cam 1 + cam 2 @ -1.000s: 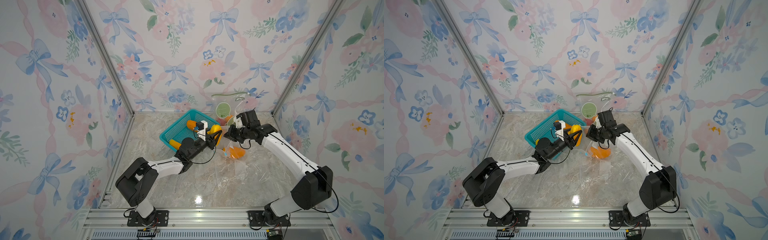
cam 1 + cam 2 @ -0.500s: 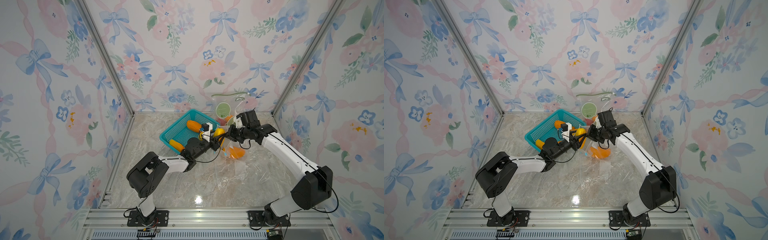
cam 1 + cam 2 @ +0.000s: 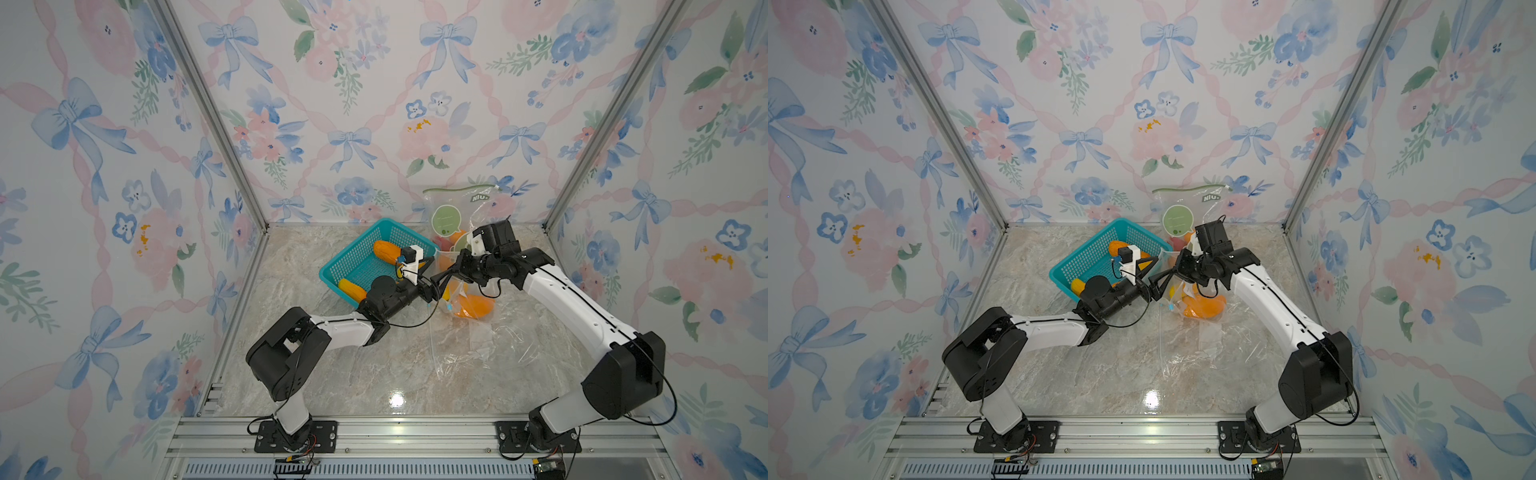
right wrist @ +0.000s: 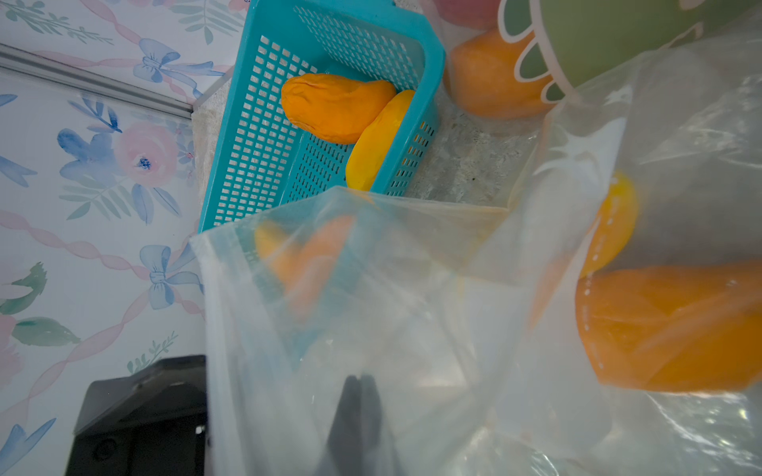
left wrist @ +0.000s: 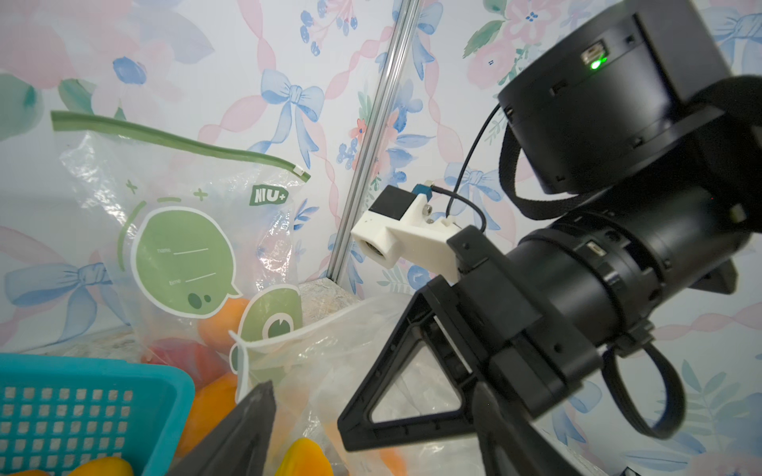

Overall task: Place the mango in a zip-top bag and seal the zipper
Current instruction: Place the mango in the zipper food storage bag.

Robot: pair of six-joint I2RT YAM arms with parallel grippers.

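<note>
A clear zip-top bag (image 3: 465, 328) lies on the marble floor with its mouth lifted. My right gripper (image 4: 358, 385) is shut on the bag's upper edge and holds that mouth up; its closed fingertips show through the film. A yellow mango (image 5: 303, 457) rests just inside the mouth beside an orange mango (image 4: 668, 325), and it shows through the plastic from the right wrist too (image 4: 614, 222). My left gripper (image 5: 371, 445) stands open at the mouth, its fingers (image 5: 243, 428) spread wide and holding nothing. In both top views the two grippers meet at the bag, left (image 3: 436, 286) and right (image 3: 451, 274).
A teal basket (image 3: 361, 266) sits left of the bag with an orange mango (image 3: 386, 251) and another mango (image 3: 351, 289) in it. A second bag (image 3: 457, 208) with a green label and fruit inside leans on the back wall.
My left gripper lowered the yellow mango a little at the bag's mouth and opened. The mango now lies inside the bag. The right gripper has held still.
</note>
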